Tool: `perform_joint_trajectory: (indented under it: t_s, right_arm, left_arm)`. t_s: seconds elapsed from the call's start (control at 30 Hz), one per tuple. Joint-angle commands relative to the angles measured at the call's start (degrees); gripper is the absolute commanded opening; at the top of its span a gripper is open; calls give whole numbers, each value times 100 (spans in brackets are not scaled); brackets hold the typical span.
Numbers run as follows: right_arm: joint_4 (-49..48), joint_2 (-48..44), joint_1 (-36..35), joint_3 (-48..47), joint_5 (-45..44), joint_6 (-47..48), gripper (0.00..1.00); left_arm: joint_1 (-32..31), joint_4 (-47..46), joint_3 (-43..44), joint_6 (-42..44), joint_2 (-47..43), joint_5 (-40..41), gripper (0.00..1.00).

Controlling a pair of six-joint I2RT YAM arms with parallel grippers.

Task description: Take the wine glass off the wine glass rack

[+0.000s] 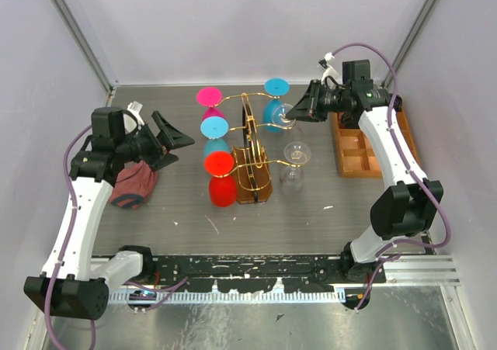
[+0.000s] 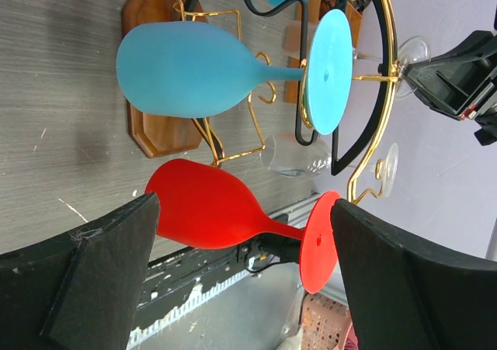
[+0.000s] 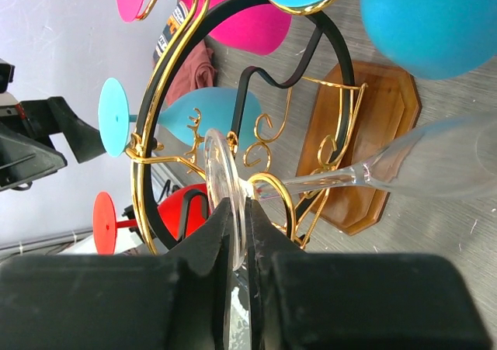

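Note:
The gold wire wine glass rack [image 1: 250,142] stands on its brown base mid-table, with coloured and clear glasses hanging upside down from its arms. My right gripper [image 1: 298,115] is at the rack's far right side, shut on the foot of a clear wine glass [image 1: 286,114]. In the right wrist view the fingers [image 3: 276,233] pinch the clear foot [image 3: 221,175] edge-on, and the stem still sits in a gold hook [image 3: 273,185]. My left gripper [image 1: 175,140] is open and empty left of the rack, facing the red glass [image 2: 210,206].
Pink [image 1: 208,96], light blue [image 1: 213,124], red [image 1: 220,178] and teal [image 1: 273,105] glasses hang on the rack. A second clear glass [image 1: 293,168] hangs at its near right. A compartmented wooden tray [image 1: 361,144] lies far right. A dark red cloth [image 1: 133,184] lies left.

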State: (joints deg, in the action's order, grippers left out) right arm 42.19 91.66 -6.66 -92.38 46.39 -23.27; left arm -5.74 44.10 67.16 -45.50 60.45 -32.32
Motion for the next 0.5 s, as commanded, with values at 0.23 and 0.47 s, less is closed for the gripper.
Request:
perform_joint_trajectory:
  t_s: [0.23,0.47]
  right_arm:
    - [9,-652,345,-124,123,-69,8]
    - [223,-841,349,66,476,6,6]
  left_arm:
    - [-15,151,95,23,-70,-98,98]
    - [-16,398,-11,99,17,85,99]
